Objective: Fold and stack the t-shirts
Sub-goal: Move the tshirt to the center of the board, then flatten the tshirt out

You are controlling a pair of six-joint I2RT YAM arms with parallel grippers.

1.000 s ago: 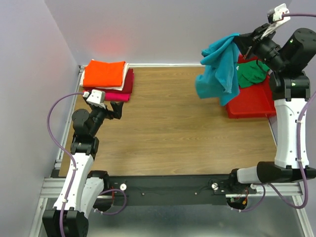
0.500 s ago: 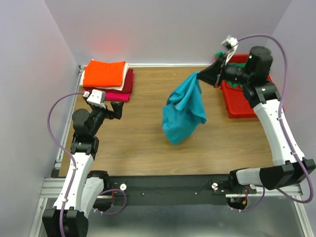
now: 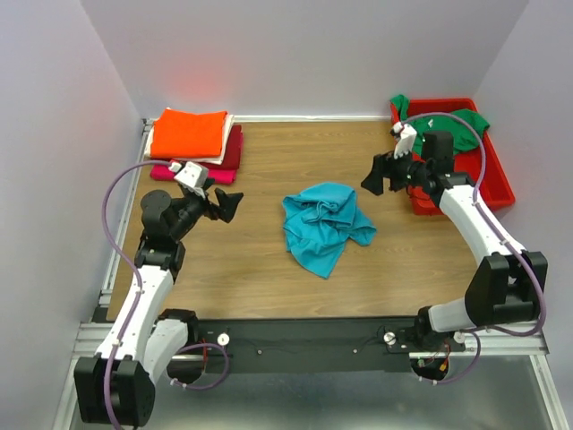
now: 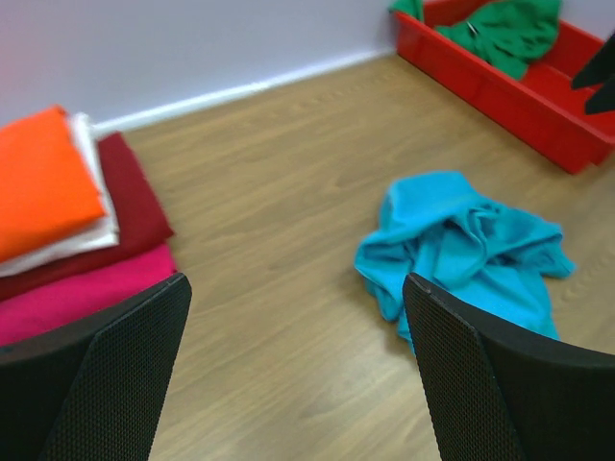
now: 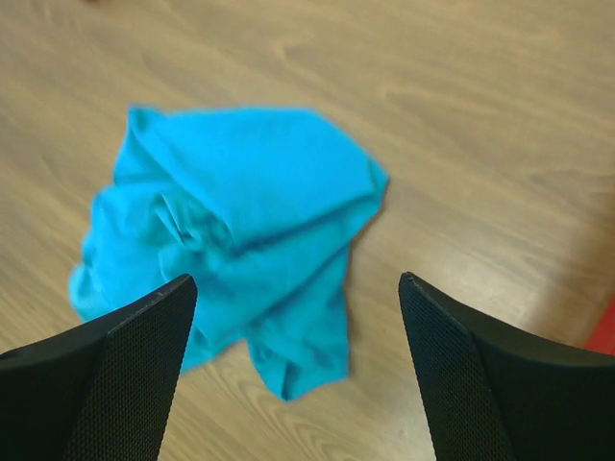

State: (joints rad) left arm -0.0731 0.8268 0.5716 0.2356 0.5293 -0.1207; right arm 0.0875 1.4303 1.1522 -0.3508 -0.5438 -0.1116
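Two claws: left gripper (image 3: 229, 199) and right gripper (image 3: 377, 175) both spread wide, holding nothing.
Teal cotton t-shirt (image 3: 324, 224): crumpled at the centre of the wooden table (image 3: 269, 161), between the claws.
Folded stack (image 3: 192, 141): orange-topped tees, far left corner.
Step (judged): laying the teal tee flat.
Next: each claw must pinch an edge and draw it outward.

Black fingers (image 4: 106, 384) with fine mesh texture on left gripper (image 3: 228, 199) and right gripper (image 3: 374, 176). Just behind each, a white camera block (image 3: 190, 172); further back, rounded black joint housings (image 3: 157, 210) and smooth white link shells (image 3: 134, 313). Purple cable (image 3: 104, 215) looping back from each wrist toward the black bases (image 3: 109, 399).
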